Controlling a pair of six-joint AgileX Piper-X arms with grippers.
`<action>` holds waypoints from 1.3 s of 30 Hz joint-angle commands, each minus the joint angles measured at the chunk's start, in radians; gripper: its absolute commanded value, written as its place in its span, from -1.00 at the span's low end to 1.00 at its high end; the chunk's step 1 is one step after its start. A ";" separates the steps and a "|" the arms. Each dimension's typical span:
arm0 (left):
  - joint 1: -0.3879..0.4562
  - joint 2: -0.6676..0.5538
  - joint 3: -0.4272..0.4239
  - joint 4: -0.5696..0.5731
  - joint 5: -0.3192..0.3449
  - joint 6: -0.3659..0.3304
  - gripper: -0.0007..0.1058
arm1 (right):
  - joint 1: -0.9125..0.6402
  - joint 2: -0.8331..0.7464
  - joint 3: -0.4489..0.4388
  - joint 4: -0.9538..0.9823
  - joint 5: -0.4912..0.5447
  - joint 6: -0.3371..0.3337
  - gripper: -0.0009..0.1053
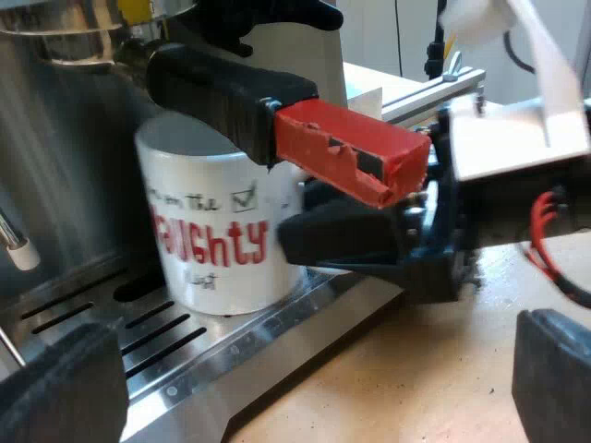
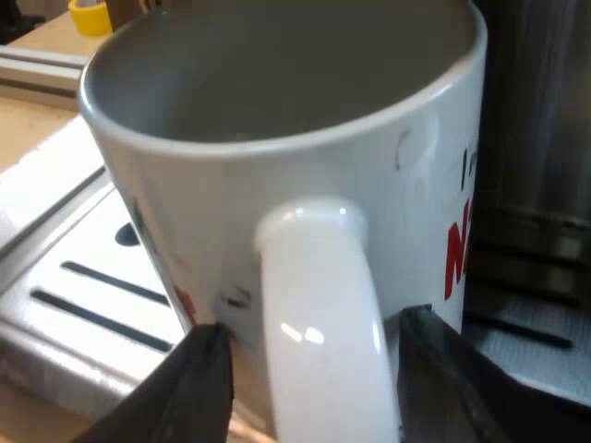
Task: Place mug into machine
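1. left tool: black fingers spread wide, holding nothing. It hovers facing the front of the machine, above the edge of the tabletop.
2. machine: brushed-steel espresso unit. A thin steam pipe with a pale tip hangs at its front.
3. tray: slotted steel drip tray at the machine's foot, resting on the tabletop.
4. mug: white, upright, standing on the tray close against the machine's steel front and directly beneath the holder. Red block lettering runs across its wall, with small black script and a ticked box above. The inside is plain grey.
5. holder: locked into the machine's front. Its dark grip juts out over the mug's rim and ends in a red block.
6. right tool: at the mug's handle. The fingers are narrowly parted, one on each side of the handle. A sliver of mug wall shows between each finger and the handle, so the handle sits loose between them.
7. tabletop: pale wood. A metal rail and a yellow roll lie beyond the tray.
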 commanded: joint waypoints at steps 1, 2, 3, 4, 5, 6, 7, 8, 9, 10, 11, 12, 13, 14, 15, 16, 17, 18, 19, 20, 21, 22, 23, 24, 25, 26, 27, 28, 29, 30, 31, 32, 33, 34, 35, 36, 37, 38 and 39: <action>-0.005 0.003 -0.001 -0.013 -0.010 -0.013 0.61 | 0.001 0.022 -0.036 -0.015 0.035 0.003 -0.16; -0.005 0.003 -0.001 -0.013 -0.010 -0.013 0.61 | 0.001 0.029 -0.043 -0.015 0.044 0.003 -0.16; -0.005 0.003 -0.001 -0.013 -0.010 -0.013 0.61 | 0.001 0.035 -0.048 -0.015 0.048 0.003 -0.16; -0.005 0.003 -0.001 -0.013 -0.010 -0.013 0.61 | 0.001 0.045 -0.058 -0.015 0.053 0.003 -0.16; -0.005 0.003 -0.001 -0.013 -0.010 -0.013 0.61 | -0.002 0.061 -0.078 -0.015 0.052 0.003 -0.16; -0.005 0.003 -0.001 -0.013 -0.010 -0.013 0.61 | -0.005 0.068 -0.084 -0.015 0.052 0.003 -0.16; -0.005 0.003 -0.001 -0.013 -0.010 -0.013 0.61 | -0.005 0.076 -0.092 -0.015 0.050 0.003 -0.16; -0.005 0.003 -0.001 -0.013 -0.010 -0.013 0.61 | -0.005 0.082 -0.101 -0.015 0.051 0.003 -0.16; -0.005 0.003 -0.001 -0.013 -0.010 -0.013 0.61 | -0.007 0.087 -0.105 -0.015 0.051 0.003 -0.16; -0.005 0.003 -0.001 -0.013 -0.010 -0.013 0.61 | -0.006 0.093 -0.113 -0.015 0.046 0.003 -0.16; -0.005 0.003 -0.001 -0.013 -0.010 -0.013 0.61 | -0.006 0.099 -0.123 -0.015 0.044 0.001 -0.16; -0.005 0.003 -0.001 -0.013 -0.010 -0.013 0.61 | -0.006 0.104 -0.126 -0.015 0.044 0.001 -0.16; -0.005 0.003 -0.001 -0.013 -0.010 -0.013 0.61 | -0.006 0.108 -0.132 -0.015 0.044 0.001 -0.16; -0.005 0.003 -0.001 -0.013 -0.010 -0.013 0.61 | -0.006 0.109 -0.132 -0.015 0.044 0.001 -0.16; -0.005 0.003 -0.001 -0.013 -0.010 -0.013 0.61 | -0.006 0.109 -0.132 -0.015 0.044 0.001 -0.16; -0.005 0.003 -0.001 -0.013 -0.010 -0.013 0.61 | -0.006 0.109 -0.132 -0.012 0.044 0.001 -0.16; -0.005 0.003 -0.001 -0.013 -0.010 -0.013 0.61 | -0.006 0.109 -0.132 -0.010 0.044 0.001 -0.16; -0.005 0.003 -0.001 -0.013 -0.010 -0.013 0.61 | -0.006 0.109 -0.132 -0.007 0.044 -0.001 -0.16; -0.005 0.003 -0.001 -0.013 -0.010 -0.013 0.61 | -0.002 0.103 -0.130 -0.005 0.050 -0.003 -0.16; -0.005 0.003 -0.001 -0.013 -0.010 -0.013 0.61 | 0.006 0.092 -0.127 0.007 0.070 -0.003 -0.16; -0.005 0.003 -0.001 -0.013 -0.012 -0.013 0.61 | 0.008 0.084 -0.125 0.015 0.082 -0.003 -0.16; -0.005 0.003 -0.001 -0.013 -0.032 -0.013 0.61 | 0.018 0.066 -0.116 0.021 0.113 -0.003 -0.16; -0.005 0.003 -0.001 -0.013 -0.054 -0.013 0.61 | 0.023 0.041 -0.100 0.035 0.137 -0.003 -0.16; -0.005 0.003 -0.001 -0.013 -0.074 -0.013 0.61 | 0.027 0.032 -0.091 0.042 0.140 -0.003 -0.16; -0.005 0.003 -0.001 -0.013 -0.090 -0.013 0.61 | 0.030 0.009 -0.079 0.062 0.142 -0.003 -0.16; -0.005 0.003 -0.008 -0.011 -0.099 -0.013 0.61 | 0.031 -0.006 -0.067 0.083 0.141 -0.003 -0.16; -0.005 0.003 -0.011 -0.011 -0.099 -0.013 0.61 | 0.040 -0.032 -0.054 0.110 0.138 0.000 -0.16; -0.005 0.003 -0.023 -0.009 -0.099 -0.010 0.61 | 0.045 -0.071 -0.033 0.150 0.140 0.000 -0.16; -0.005 0.003 -0.031 -0.002 -0.099 -0.009 0.61 | 0.054 -0.104 -0.014 0.180 0.140 0.000 -0.16; -0.005 0.003 -0.036 0.000 -0.099 -0.008 0.61 | 0.055 -0.110 -0.011 0.185 0.140 0.000 -0.16; -0.005 0.003 -0.058 0.010 -0.099 -0.005 0.61 | 0.065 -0.157 0.010 0.220 0.142 0.000 -0.16; -0.005 0.003 -0.071 0.012 -0.099 0.003 0.61 | 0.075 -0.196 0.025 0.245 0.150 0.000 -0.16; -0.005 0.003 -0.080 0.011 -0.099 0.011 0.61 | 0.081 -0.209 0.031 0.260 0.158 0.000 -0.16; -0.005 0.003 -0.101 0.011 -0.095 0.022 0.61 | 0.092 -0.243 0.040 0.287 0.171 0.000 -0.16; -0.005 0.003 -0.108 0.011 -0.095 0.024 0.61 | 0.109 -0.284 0.046 0.314 0.189 0.000 -0.16; -0.005 0.003 -0.116 0.011 -0.094 0.036 0.61 | 0.115 -0.304 0.047 0.329 0.200 0.000 -0.16; -0.005 0.003 -0.141 0.011 -0.091 0.052 0.61 | 0.137 -0.343 0.047 0.357 0.223 -0.006 -0.16; -0.005 0.003 -0.154 0.011 -0.089 0.055 0.61 | 0.156 -0.372 0.047 0.371 0.235 -0.017 -0.16; -0.005 0.003 -0.163 0.011 -0.089 0.055 0.61 | 0.160 -0.385 0.047 0.378 0.240 -0.026 -0.16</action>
